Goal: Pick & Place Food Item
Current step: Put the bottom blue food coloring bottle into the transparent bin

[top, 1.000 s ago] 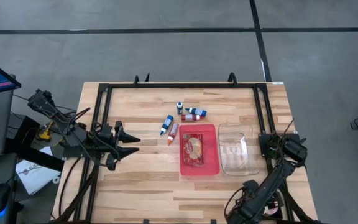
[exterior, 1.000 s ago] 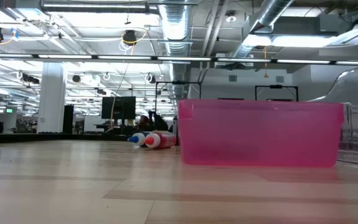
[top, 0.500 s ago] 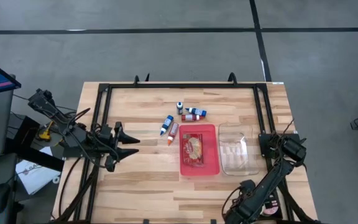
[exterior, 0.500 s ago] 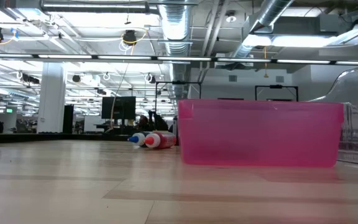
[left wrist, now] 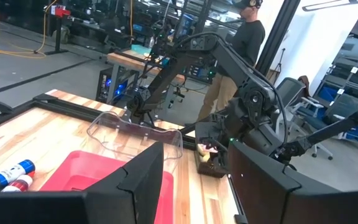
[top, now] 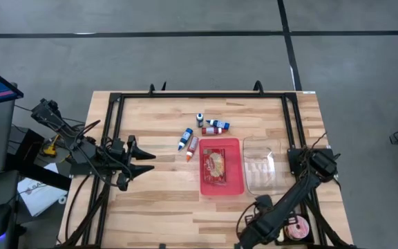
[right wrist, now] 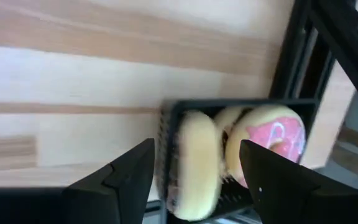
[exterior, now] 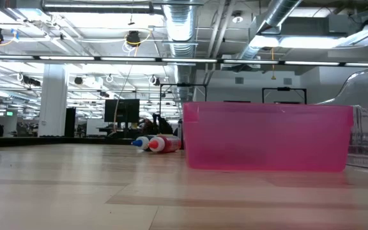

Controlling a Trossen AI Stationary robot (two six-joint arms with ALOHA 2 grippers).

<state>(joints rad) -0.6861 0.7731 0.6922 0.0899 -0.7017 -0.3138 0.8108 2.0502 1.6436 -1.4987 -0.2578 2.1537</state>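
Right gripper (right wrist: 194, 180) jaws apart, empty, hovered over doughnuts (right wrist: 197, 165) in black rack (right wrist: 241, 106) at table (top: 157, 200) edge. Likely soft, light; grip gently across sides. Left gripper (left wrist: 194, 186) jaws apart, idle.

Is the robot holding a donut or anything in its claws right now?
No, nothing is held. The right end effector hovers open over the donuts in their black rack. The left end effector waits open and empty at the table's left side.

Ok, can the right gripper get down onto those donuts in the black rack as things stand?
Probably yes. The right gripper is open, pointing down at the donuts standing in the black rack at the table's near right corner, and nothing shows between them.
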